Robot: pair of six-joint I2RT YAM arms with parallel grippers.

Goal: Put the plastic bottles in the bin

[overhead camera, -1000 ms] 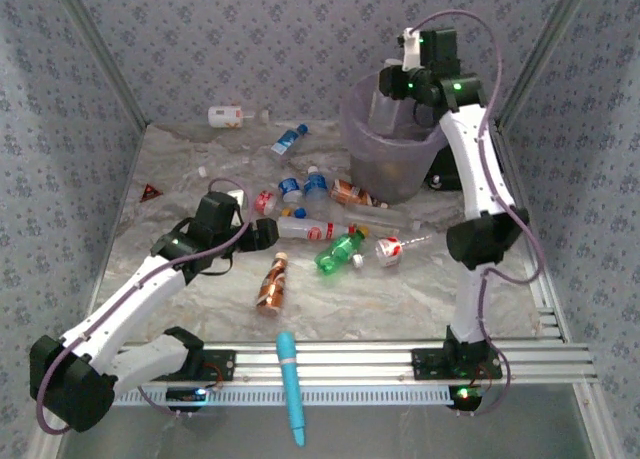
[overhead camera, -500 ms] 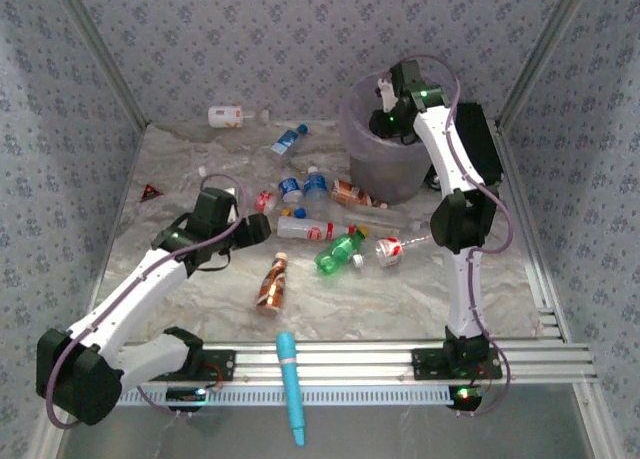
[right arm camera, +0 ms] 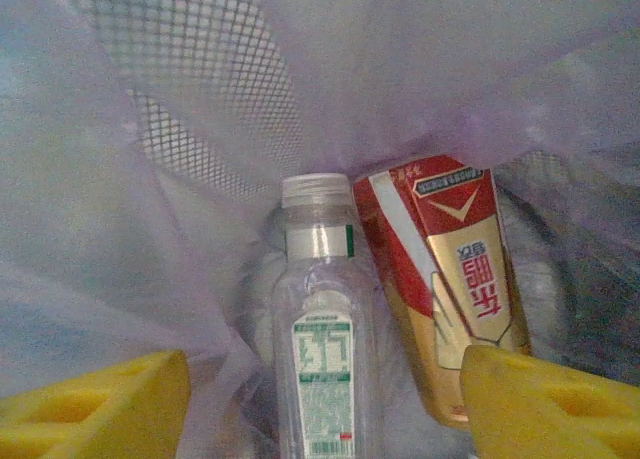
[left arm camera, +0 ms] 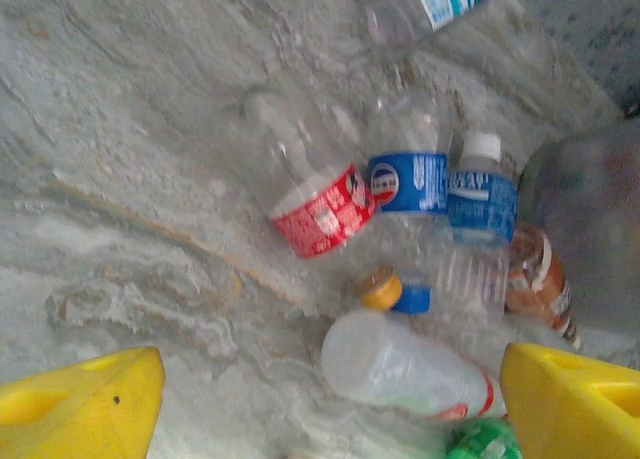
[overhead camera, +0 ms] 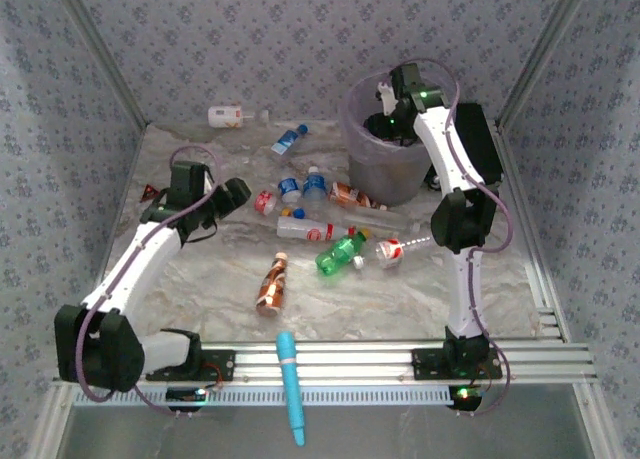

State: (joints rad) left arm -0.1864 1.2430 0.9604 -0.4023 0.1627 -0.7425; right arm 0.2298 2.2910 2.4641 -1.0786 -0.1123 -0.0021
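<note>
Marbled surface (overhead camera: 420, 279) strewn with bottles, roughly ten left out, so early going by the look of it. Pale-purple bin (overhead camera: 385, 174) upright at far right, with right claw (right arm camera: 320, 409) dipped through its mouth, fingers spread wide and gripping nothing. Below that claw, inside the bin: a clear bottle (right arm camera: 320, 329) with a white cap, let go and free of both fingers, and a red-gold bottle (right arm camera: 455, 279) just beside it. Two in, then, as far as can be judged; more possibly hidden beneath. Left claw (overhead camera: 236, 191) hovering over the surface left of the main cluster, spread open too and empty, seemingly lining up a pick. From above, the full spread: a white bottle (overhead camera: 230, 116) alone at the far wall, a far blue bottle (overhead camera: 290, 139) near it, a green bottle (overhead camera: 340, 251) and a brown bottle (overhead camera: 270, 284) nearer, and a pen tool (overhead camera: 290, 384) at the near edge, not part of the job. From the left wrist, finer detail on the cluster: a red-label bottle (left arm camera: 320, 204), two blue-label bottles (left arm camera: 408, 182) side by side, a small orange cap (left arm camera: 380, 289).
</note>
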